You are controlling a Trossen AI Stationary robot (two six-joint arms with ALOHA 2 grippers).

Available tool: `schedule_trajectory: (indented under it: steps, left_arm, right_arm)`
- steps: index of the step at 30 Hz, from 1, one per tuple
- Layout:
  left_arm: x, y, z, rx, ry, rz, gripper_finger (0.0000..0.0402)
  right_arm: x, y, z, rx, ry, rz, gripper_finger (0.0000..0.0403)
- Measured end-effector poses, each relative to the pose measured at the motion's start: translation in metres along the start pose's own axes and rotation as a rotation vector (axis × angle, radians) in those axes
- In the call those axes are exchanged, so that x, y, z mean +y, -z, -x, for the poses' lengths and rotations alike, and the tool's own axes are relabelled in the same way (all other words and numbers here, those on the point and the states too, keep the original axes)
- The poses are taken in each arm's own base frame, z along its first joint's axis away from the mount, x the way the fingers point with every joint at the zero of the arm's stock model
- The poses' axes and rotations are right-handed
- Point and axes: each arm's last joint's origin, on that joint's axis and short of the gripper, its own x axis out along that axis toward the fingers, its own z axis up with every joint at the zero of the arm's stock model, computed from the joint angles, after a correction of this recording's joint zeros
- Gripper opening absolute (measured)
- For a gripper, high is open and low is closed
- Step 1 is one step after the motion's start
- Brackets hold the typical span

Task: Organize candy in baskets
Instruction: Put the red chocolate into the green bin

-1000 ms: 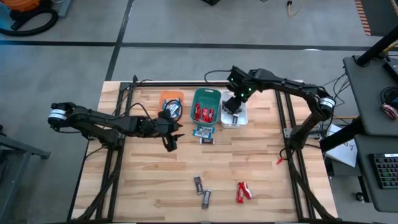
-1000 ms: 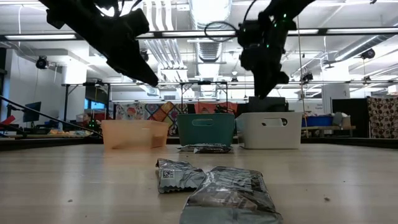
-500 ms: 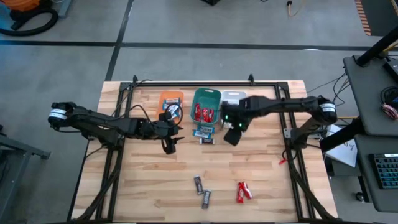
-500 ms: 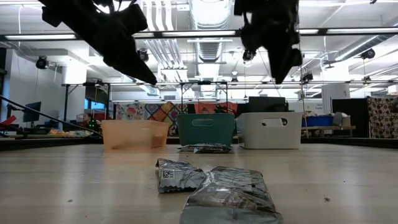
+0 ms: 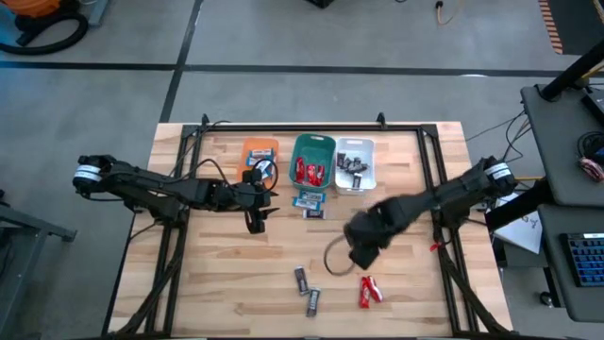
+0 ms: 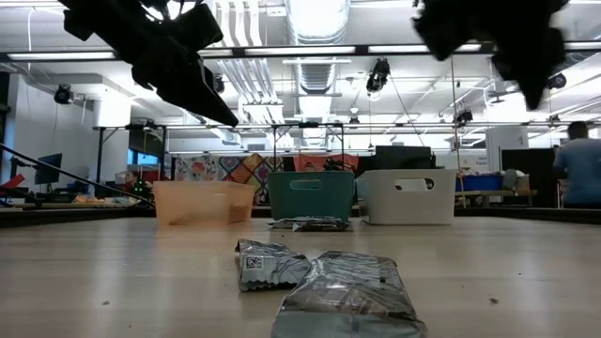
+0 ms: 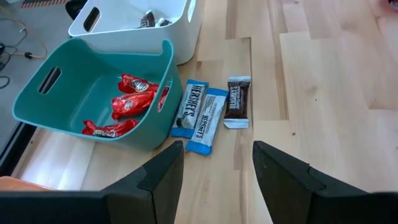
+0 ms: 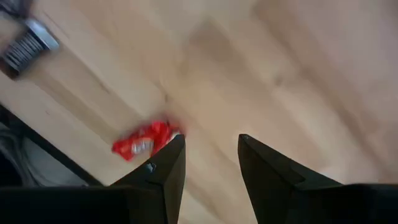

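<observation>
Right gripper (image 5: pixel 360 253), jaws parted and empty, hangs over the table; the red candy (image 5: pixel 369 291) lies just at its six o'clock, far from the left arm.

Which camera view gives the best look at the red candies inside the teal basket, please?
The left wrist view: the red candies lie unobstructed inside the teal basket. The high view shows them small; the low view shows only the basket's wall; the right wrist view misses them.

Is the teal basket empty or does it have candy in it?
Not empty: the teal basket holds several red candies.
</observation>
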Motion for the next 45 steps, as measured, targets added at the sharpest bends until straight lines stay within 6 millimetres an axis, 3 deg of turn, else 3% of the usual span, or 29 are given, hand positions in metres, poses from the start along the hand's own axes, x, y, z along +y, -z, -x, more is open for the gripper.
schedule_trajectory:
  steps: [9, 21, 30, 40, 45]
  left_arm:
    - [0.000, 0.000, 0.000, -0.003, -0.001, 0.002, 0.0176]
    - [0.000, -0.001, 0.000, -0.012, -0.001, 0.035, 0.0176]
    - [0.000, -0.001, 0.000, -0.011, -0.002, 0.024, 0.0176]
    - [0.000, -0.002, 0.000, -0.017, -0.002, 0.007, 0.0176]
    - [0.000, -0.002, 0.000, -0.017, -0.002, 0.007, 0.0176]
  right_arm:
    - [0.028, 0.047, -0.034, 0.040, -0.017, -0.182, 0.0141]
    - [0.047, 0.067, -0.074, 0.050, 0.007, -0.139, 0.0140]
    - [0.054, 0.081, -0.089, 0.061, 0.021, -0.186, 0.0108]
    - [0.059, 0.080, -0.098, 0.059, -0.011, -0.265, 0.0217]
    - [0.059, 0.079, -0.105, 0.060, 0.008, -0.261, 0.0235]
